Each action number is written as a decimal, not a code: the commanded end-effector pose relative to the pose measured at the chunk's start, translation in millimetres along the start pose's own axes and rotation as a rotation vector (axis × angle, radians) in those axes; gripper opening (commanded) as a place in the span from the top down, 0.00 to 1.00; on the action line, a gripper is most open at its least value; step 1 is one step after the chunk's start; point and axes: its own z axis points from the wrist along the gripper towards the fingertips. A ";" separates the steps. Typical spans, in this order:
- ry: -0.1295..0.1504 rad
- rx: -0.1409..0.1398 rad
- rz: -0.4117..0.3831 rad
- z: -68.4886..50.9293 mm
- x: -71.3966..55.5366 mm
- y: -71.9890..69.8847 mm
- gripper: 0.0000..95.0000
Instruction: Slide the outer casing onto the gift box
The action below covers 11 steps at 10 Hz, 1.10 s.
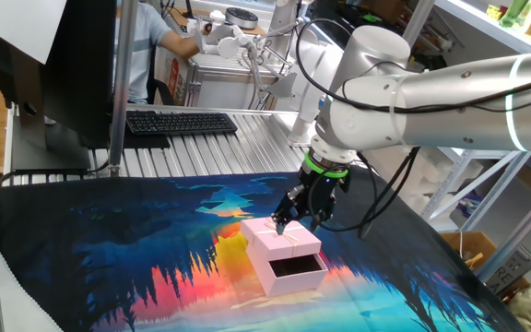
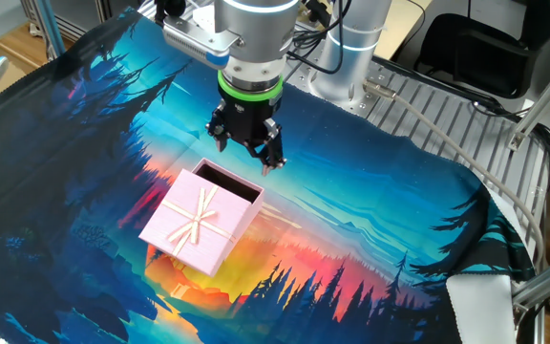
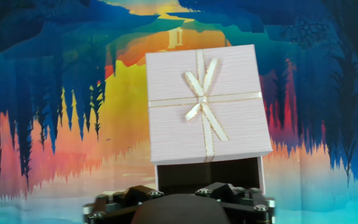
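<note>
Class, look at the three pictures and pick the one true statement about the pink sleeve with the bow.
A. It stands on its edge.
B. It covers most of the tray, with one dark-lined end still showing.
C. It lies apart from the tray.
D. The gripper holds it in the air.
B: the outer casing lies flat over the gift box, whose dark-lined end still sticks out near the gripper, which hangs clear above it.

outer casing (image 2: 197,225) partly over gift box (image 2: 228,182), both on the printed cloth (image 2: 380,210)
</note>
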 end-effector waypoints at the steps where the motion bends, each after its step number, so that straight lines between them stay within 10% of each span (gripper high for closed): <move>1: -0.029 0.031 0.203 -0.1 1.0 -0.7 1.00; 11: -0.046 0.029 0.202 0.4 1.3 -0.7 1.00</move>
